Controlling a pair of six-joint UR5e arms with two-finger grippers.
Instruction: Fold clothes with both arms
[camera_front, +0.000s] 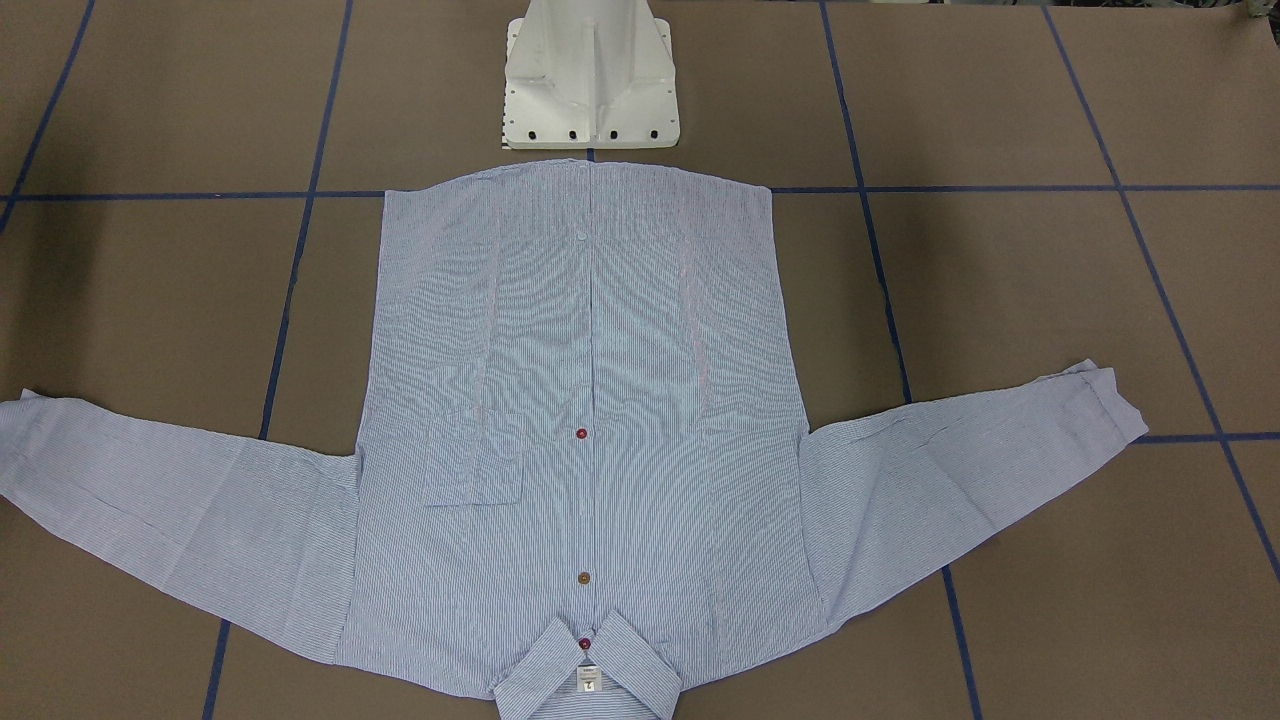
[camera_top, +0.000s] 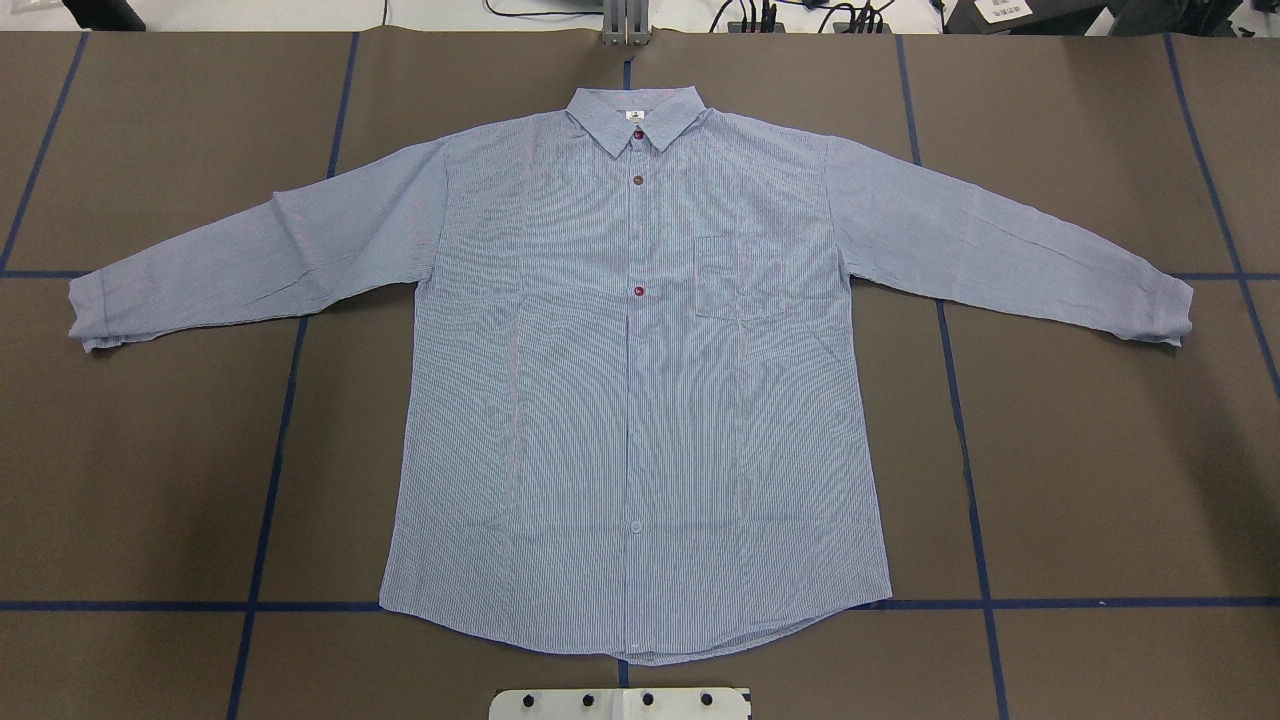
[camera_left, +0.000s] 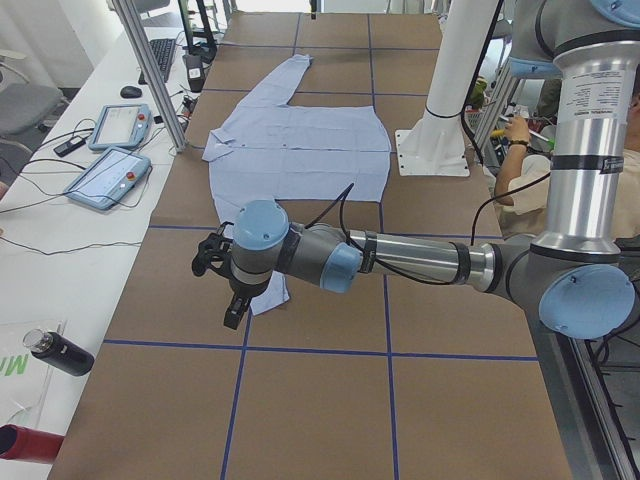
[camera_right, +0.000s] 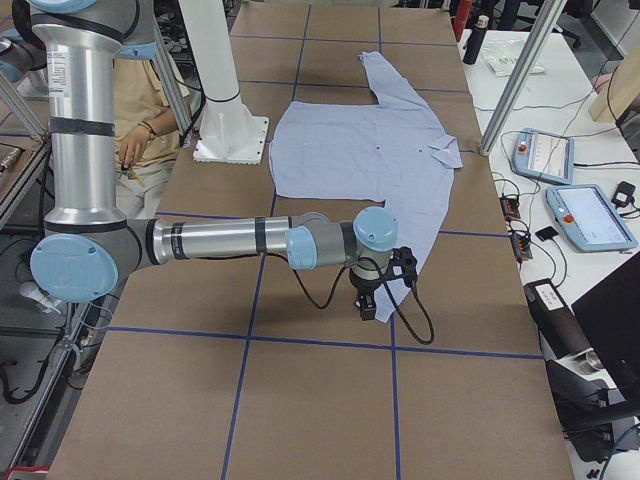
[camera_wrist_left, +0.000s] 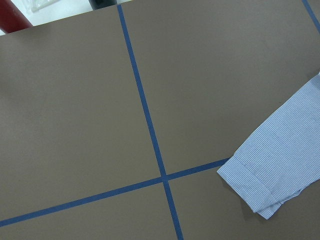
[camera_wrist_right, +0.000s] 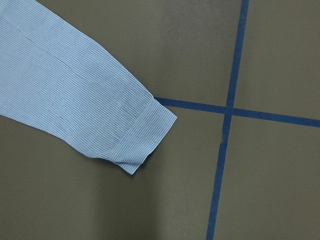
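Bright, even light; soft shadows.

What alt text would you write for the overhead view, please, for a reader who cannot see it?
A light blue striped shirt lies flat and face up on a brown table marked with blue tape lines, both sleeves spread wide. Its collar points to the far edge, its hem toward a white base plate at the near edge.

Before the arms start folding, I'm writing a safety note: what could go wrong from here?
The left cuff sits off centre in the left wrist view, so the left gripper might miss it. The right cuff lies flat on the table; the right gripper could catch only one layer.
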